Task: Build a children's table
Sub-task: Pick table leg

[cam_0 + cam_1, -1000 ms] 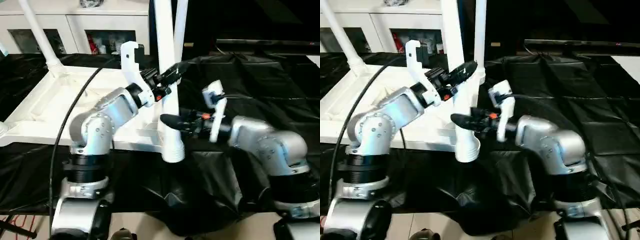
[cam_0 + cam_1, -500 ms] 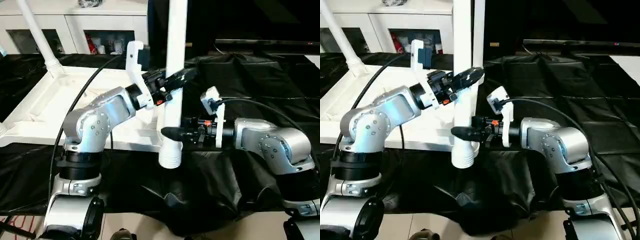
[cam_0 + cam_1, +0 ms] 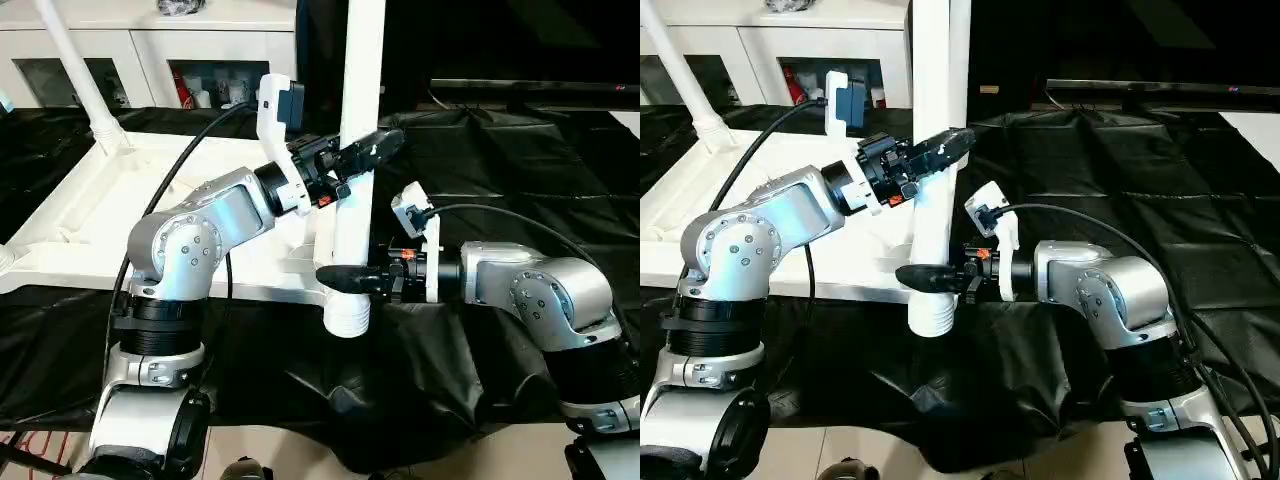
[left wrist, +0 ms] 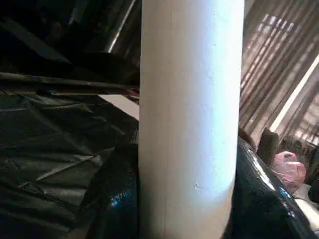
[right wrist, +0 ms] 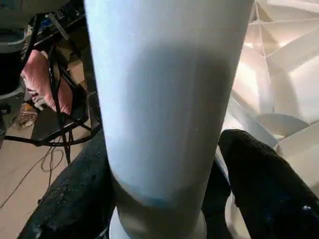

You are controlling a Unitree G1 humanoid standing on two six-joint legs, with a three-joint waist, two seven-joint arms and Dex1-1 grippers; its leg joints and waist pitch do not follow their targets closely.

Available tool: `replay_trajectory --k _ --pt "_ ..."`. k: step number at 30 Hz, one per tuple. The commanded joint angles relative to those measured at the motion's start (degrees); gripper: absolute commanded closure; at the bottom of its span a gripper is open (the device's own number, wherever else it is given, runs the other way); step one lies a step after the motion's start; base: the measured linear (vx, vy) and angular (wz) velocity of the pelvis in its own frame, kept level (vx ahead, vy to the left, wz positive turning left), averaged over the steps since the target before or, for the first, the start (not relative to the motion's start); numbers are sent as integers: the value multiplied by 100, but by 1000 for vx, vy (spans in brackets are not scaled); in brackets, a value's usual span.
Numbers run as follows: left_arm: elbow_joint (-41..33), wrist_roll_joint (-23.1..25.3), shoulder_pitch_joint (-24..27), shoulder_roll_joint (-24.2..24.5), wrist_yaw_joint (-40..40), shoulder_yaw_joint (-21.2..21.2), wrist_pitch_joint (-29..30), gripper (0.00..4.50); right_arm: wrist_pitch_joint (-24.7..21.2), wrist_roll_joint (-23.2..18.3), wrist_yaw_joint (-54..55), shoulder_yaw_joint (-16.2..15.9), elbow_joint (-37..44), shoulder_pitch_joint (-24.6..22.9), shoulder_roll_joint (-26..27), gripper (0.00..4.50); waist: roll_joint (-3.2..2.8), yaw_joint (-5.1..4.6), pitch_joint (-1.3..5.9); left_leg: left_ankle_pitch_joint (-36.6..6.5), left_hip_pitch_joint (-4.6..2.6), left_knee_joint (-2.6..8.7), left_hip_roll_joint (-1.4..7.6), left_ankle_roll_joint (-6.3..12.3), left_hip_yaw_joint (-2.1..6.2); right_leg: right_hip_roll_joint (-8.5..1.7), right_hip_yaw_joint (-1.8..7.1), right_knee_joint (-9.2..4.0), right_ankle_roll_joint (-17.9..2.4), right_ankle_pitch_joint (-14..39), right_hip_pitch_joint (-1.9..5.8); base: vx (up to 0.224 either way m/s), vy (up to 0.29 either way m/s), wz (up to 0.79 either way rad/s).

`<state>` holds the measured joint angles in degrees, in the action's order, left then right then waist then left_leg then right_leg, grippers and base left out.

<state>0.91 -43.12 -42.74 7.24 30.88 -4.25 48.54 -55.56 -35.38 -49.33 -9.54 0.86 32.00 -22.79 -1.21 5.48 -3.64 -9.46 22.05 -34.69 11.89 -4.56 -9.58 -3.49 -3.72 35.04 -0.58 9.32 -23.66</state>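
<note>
The white tabletop [image 3: 120, 215] lies upside down on black sheeting, ribbed underside up [image 5: 279, 59]. One white leg [image 3: 80, 70] stands in its far left corner socket, and another leg [image 3: 960, 50] rises at the far right. A third leg [image 3: 355, 200] is held nearly upright at the near right corner. Its ribbed lower end [image 3: 348, 315] hangs just past the tabletop's front edge. My left gripper [image 3: 372, 148] is shut on this leg at mid-height, with fingers [image 4: 114, 199] on either side. My right gripper [image 3: 340, 277] is shut on it just above the ribbed end, fingers [image 5: 264, 184] hugging the tube.
A white cabinet with glass doors [image 3: 150, 60] stands behind the tabletop. Crumpled black sheeting [image 3: 500, 150] covers the work surface to the right and front. A black cable [image 3: 160, 200] runs along my left arm. Pale floor [image 3: 300, 450] shows past the near edge.
The held leg has swung from leaning left to nearly upright. My left gripper rose and moved right with it. My right gripper slid lower, close to the ribbed end.
</note>
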Motion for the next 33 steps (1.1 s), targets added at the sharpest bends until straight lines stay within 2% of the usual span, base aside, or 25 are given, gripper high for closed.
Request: replay_trajectory --k 1,13,24,26,27,29,32,33 --pt "-182 -84 -119 9 60 54 35 273 -21 17 -40 -50 -57 56 -3 147 106 21 480 -667 -50 318 38 68 -23 -333 222 -407 -799 1432 367 0 0 0" --pt "-185 -66 -89 28 131 81 35 273 -83 31 -117 -86 -29 36 -43 251 102 22 481 -686 -57 316 44 71 -22 -334 222 -405 -812 1441 365 0 0 0" --pt "-219 -15 -34 66 168 129 -12 273 -10 101 -123 -150 -28 19 -14 261 115 24 480 -674 -47 313 39 57 -23 -336 224 -409 -760 1497 367 0 0 0" --pt "-162 184 -50 83 27 160 -147 273 13 116 -115 -148 -34 21 -6 261 118 23 478 -683 -52 315 41 62 -23 -333 221 -409 -760 1494 362 0 0 0" --pt "-134 263 -58 92 -26 173 -195 217 17 118 -114 -147 -36 22 -4 261 116 25 479 -688 -54 314 42 65 -24 -335 224 -414 -753 1505 361 0 0 0" --pt "-127 106 -60 117 64 138 -25 203 42 129 -106 -136 -50 28 13 261 119 24 480 -681 -51 313 40 62 -25 -336 224 -409 -748 1516 364 0 0 0" --pt "-111 99 -46 8 54 22 -316 194 104 148 -25 -70 -83 18 80 261 124 28 478 -671 -45 313 35 60 -25 -339 222 -418 -767 1518 362 0 0 0" --pt "-91 60 -50 -83 34 -81 -482 163 120 150 7 -47 -90 15 105 261 127 25 480 -675 -43 311 37 53 -26 -342 223 -413 -767 1512 367 0 0 0"
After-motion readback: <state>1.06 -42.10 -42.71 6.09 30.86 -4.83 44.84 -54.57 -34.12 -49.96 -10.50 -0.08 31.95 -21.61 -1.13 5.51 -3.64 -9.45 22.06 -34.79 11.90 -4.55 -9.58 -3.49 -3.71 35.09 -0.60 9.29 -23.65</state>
